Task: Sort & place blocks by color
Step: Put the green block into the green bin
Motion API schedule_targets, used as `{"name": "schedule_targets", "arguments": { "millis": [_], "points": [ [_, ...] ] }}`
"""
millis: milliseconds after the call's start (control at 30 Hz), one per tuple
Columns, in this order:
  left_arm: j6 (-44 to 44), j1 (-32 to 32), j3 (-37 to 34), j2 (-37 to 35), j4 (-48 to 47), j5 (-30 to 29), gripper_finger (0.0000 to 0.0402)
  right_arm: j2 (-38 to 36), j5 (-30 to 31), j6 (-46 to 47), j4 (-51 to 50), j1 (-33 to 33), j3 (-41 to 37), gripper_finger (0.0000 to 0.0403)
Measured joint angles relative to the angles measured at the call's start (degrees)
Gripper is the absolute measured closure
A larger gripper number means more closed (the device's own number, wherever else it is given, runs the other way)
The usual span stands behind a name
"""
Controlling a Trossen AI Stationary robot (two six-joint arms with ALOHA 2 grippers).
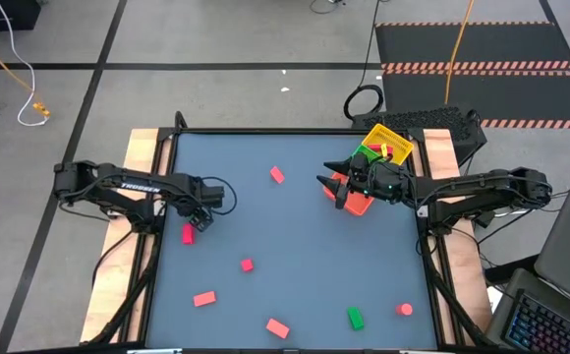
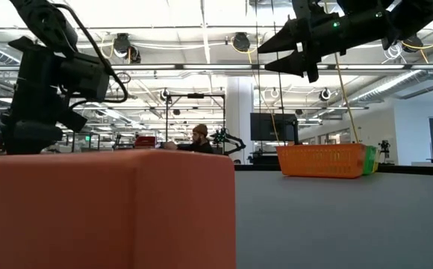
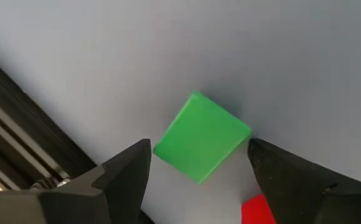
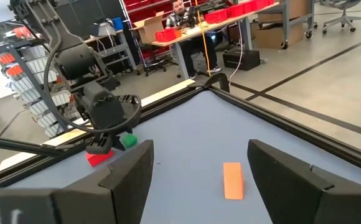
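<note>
Left wrist view: smooth green block (image 3: 201, 137), square-faced, matte tabletop (image 3: 168, 50).

Even, bright overhead light fills the high view; the table (image 1: 295, 226) shows only faint, soft shadows and no glare. In the low view, ceiling strip lights glow across the upper frame, and a red block (image 2: 104, 209) at lower left looms large and soft-edged. The left wrist view's green block (image 3: 201, 137) casts a short, diffuse shadow.
</note>
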Motion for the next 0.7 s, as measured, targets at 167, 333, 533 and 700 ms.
{"name": "schedule_targets", "arguments": {
  "millis": [167, 333, 533, 700],
  "points": [
    [0.2, 0.0, -0.07, 0.0, 0.81, 0.18, 0.0153, 0.0, 0.0, 0.0, 0.0, 0.0, 0.0, 0.0149],
    [0.19, -0.02, -0.11, 0.04, 1.53, 0.37, 0.0188, 0.0, 0.0, 0.0, -0.02, 0.0, 0.0, 0.0149],
    [-0.45, -0.04, -0.09, 0.04, 2.84, 0.06, 0.0236, 0.0, 0.0, 0.0, -0.02, 0.0, 0.0, 0.0149],
    [-0.48, -0.27, -0.09, 0.07, 3.53, 0.01, 0.0271, 0.0, 0.01, 0.0, 0.0, 0.0, 0.0, 0.0149]
  ]
}}
